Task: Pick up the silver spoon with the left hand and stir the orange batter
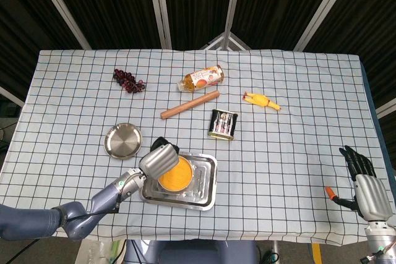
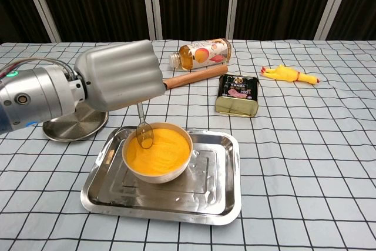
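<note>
left hand (image 2: 120, 74) grips spoon (image 2: 144, 133), handle up into the fist | spoon tip in batter (image 2: 158, 151) at bowl's left edge | bowl (image 2: 170, 174) on tray (image 2: 223, 198) | right hand (image 1: 362, 180) fingers spread, holding nothing

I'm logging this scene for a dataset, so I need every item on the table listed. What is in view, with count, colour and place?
spoon: 1, silver, held by the left hand, bowl end at the batter's left edge
batter bowl: 1, white with orange batter, on the tray
tray: 1, silver, near table edge
round plate: 1, silver, left of the tray
tin can: 1, gold and black, behind the tray
rolling pin: 1, wooden, mid-table
bottle: 1, orange label, lying down, far side
rubber chicken: 1, yellow, far right
grapes: 1 bunch, dark red, far left
tablecloth: 1, white with dark grid
left hand: silver, above the bowl
right hand: fingers apart, holds nothing, right table edge
</note>
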`<state>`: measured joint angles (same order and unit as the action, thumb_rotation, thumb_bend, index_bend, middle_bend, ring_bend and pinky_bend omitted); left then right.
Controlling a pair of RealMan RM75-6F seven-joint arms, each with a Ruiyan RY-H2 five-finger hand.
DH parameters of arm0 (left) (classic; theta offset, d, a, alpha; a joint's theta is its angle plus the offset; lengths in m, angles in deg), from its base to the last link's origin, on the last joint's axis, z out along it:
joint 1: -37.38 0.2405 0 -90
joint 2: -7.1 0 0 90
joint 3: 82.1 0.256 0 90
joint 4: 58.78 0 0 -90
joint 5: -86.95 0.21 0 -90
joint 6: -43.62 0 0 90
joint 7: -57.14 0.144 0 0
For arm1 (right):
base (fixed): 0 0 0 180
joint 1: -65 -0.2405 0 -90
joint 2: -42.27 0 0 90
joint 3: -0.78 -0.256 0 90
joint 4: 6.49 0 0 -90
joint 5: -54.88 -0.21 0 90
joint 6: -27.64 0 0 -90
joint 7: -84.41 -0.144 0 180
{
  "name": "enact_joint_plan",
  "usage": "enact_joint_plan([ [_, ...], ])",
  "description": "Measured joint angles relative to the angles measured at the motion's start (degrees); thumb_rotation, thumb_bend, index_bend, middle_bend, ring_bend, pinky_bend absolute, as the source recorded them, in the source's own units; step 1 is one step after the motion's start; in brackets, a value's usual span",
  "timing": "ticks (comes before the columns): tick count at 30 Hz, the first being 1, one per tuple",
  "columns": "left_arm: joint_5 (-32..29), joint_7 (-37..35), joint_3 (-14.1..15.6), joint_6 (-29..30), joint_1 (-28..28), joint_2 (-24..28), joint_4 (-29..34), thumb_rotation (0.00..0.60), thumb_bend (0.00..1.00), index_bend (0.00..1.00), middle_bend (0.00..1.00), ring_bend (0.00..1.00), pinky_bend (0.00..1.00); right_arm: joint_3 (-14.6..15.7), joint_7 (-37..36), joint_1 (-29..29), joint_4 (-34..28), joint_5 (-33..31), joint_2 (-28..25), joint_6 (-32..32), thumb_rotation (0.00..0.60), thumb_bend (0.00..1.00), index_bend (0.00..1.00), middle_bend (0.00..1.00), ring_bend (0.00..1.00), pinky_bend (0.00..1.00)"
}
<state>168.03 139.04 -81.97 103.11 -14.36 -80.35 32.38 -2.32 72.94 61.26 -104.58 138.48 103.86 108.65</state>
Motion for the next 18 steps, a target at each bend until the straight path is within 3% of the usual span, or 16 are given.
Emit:
enact_joint_plan([
  [7, 1.4, -2.2, -1.1, 0.9, 0.0, -0.6, 1.9, 0.600, 0.57, 0.79, 1.00, 1.00, 1.00, 0.0, 0.1, 0.0, -0.1, 0.1, 0.0, 0.0, 0.600, 0.34, 0.00, 0.00, 0.00, 0.00],
  [18, 0.6, -0.1, -0.7, -1.3, -0.5, -3.6, 0.8, 0.600, 0.57, 0.79, 1.00, 1.00, 1.00, 0.0, -0.6, 0.1, 0.0, 0.1, -0.1, 0.2, 0.600, 0.34, 0.00, 0.00, 0.00, 0.00],
])
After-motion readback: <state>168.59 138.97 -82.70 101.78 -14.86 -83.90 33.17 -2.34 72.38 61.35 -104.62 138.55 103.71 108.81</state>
